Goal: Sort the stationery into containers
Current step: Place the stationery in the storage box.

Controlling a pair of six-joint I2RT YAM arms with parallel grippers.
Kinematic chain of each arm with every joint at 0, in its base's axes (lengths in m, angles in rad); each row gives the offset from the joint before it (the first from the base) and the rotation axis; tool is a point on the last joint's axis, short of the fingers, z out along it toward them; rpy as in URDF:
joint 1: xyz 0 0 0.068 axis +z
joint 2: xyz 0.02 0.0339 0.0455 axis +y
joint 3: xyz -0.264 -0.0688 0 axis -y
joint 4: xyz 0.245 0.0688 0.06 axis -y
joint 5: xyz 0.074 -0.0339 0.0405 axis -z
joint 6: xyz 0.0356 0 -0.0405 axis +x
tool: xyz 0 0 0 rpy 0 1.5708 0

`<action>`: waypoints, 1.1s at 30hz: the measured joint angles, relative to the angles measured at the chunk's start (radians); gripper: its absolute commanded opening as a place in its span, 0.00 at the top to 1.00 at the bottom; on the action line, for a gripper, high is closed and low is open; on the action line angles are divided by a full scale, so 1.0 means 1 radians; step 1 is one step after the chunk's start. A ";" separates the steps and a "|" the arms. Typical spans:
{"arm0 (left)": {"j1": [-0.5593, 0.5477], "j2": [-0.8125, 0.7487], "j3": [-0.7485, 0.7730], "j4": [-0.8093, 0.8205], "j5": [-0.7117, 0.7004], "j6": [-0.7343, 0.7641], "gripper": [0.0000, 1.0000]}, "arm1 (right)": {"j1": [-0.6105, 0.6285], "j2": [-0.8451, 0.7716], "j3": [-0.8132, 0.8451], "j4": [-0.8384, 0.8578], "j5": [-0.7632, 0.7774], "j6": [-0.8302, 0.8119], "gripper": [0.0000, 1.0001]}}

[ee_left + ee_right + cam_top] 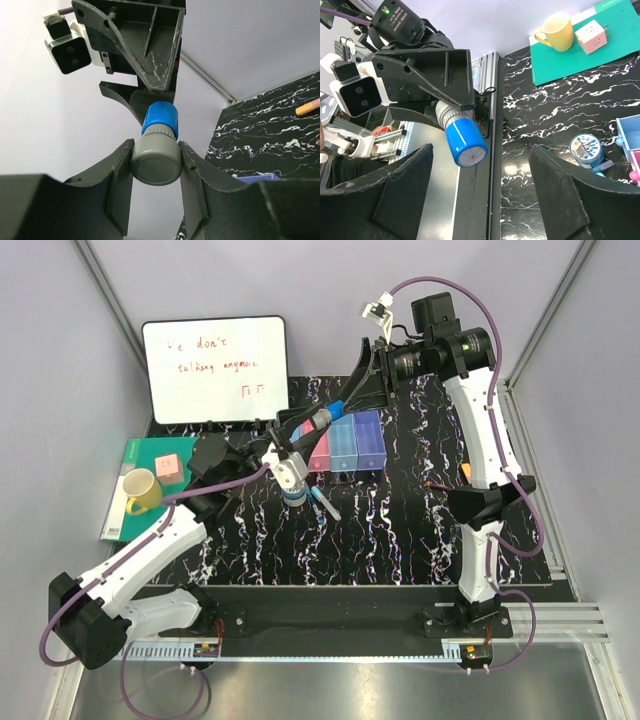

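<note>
My left gripper is shut on the short grey cylinder, holding it in the air with its blue cap pointing away. In the top view the cylinder hangs just over the left end of the containers. My right gripper faces the blue cap head on, open, with its fingers wide on either side and not touching. A white-blue tape roll lies on the mat near the bins. Thin pens lie in front of the bins, and an orange pen lies right.
A yellow mug and a pink cube rest on the green notebook at the left. The whiteboard stands at the back left. A small dark piece lies by the right arm.
</note>
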 measured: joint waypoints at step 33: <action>-0.011 0.078 0.009 0.082 0.000 0.053 0.78 | -0.008 -0.002 -0.024 -0.017 0.018 0.006 0.87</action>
